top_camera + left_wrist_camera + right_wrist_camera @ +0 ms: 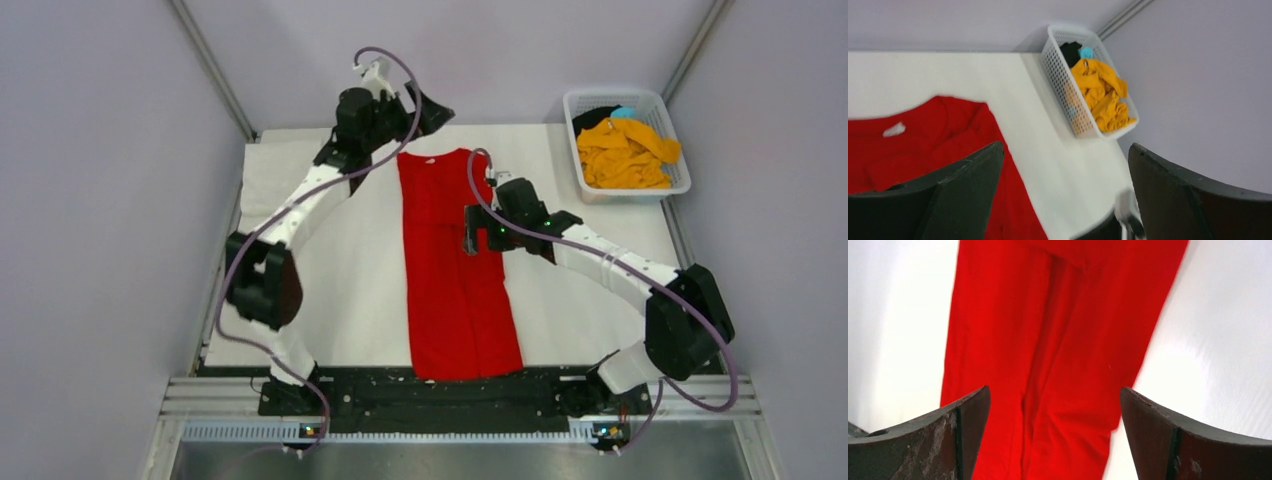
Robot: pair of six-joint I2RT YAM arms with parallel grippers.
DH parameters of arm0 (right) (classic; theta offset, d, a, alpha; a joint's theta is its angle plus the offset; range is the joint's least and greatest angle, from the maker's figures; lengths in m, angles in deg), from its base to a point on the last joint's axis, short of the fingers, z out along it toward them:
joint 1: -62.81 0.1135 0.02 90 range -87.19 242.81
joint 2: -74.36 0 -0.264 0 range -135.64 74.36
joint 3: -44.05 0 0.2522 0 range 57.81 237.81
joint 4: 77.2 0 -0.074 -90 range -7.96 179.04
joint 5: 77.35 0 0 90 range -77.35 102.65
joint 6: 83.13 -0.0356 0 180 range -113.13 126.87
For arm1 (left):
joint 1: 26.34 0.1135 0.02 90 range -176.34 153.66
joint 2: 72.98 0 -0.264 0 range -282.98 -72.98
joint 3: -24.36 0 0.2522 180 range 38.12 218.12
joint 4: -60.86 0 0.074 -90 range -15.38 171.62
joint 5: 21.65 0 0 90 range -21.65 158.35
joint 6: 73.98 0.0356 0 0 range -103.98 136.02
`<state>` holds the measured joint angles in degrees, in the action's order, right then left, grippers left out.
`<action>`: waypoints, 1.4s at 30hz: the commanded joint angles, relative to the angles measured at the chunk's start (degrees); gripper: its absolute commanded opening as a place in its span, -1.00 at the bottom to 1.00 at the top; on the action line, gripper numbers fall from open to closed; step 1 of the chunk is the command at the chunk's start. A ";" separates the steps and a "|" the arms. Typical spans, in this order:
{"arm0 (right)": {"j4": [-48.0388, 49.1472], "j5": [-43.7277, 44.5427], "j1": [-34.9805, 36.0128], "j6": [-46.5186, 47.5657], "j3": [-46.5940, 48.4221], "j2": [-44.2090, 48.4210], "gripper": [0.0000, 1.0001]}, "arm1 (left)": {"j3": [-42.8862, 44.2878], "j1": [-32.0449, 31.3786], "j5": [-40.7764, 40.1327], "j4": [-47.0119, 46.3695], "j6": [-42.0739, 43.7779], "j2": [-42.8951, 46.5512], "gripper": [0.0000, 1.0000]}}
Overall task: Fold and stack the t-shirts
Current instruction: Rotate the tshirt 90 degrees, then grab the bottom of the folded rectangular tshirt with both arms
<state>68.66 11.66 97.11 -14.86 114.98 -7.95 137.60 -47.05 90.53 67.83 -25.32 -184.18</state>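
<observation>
Top external: red t-shirt (455, 300) under right gripper (472, 236), jaws apart; left gripper (430, 112) near collar, likewise apart.

The left arm (310, 195) at 9 o'clock and right arm (610, 265) at 3 o'clock are white, with black joints and purple cables.

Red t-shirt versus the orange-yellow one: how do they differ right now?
The red t-shirt lies flat on the table, folded into a long narrow strip; the orange-yellow t-shirt is crumpled in the basket. The red one sits centred between the arms; the orange-yellow one is in the far right corner. Shared: both are plain, single-colour cloth.
</observation>
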 commanded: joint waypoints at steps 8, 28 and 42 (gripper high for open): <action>4.41 5.91 0.29 1.70 20.82 -25.83 0.97 | -48.75 -0.38 -24.80 16.87 8.54 42.20 0.98; -10.55 26.44 1.74 -10.99 56.14 -58.45 0.97 | -62.97 -0.03 -34.69 24.96 3.23 61.56 0.98; -4.81 13.22 1.69 -6.87 47.22 -32.94 0.97 | -69.75 -4.50 -14.28 18.78 -4.93 58.92 0.98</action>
<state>57.73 28.99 98.62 -22.64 173.27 -59.62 71.68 -48.21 69.61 91.81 -25.43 -124.99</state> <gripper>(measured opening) 0.986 0.986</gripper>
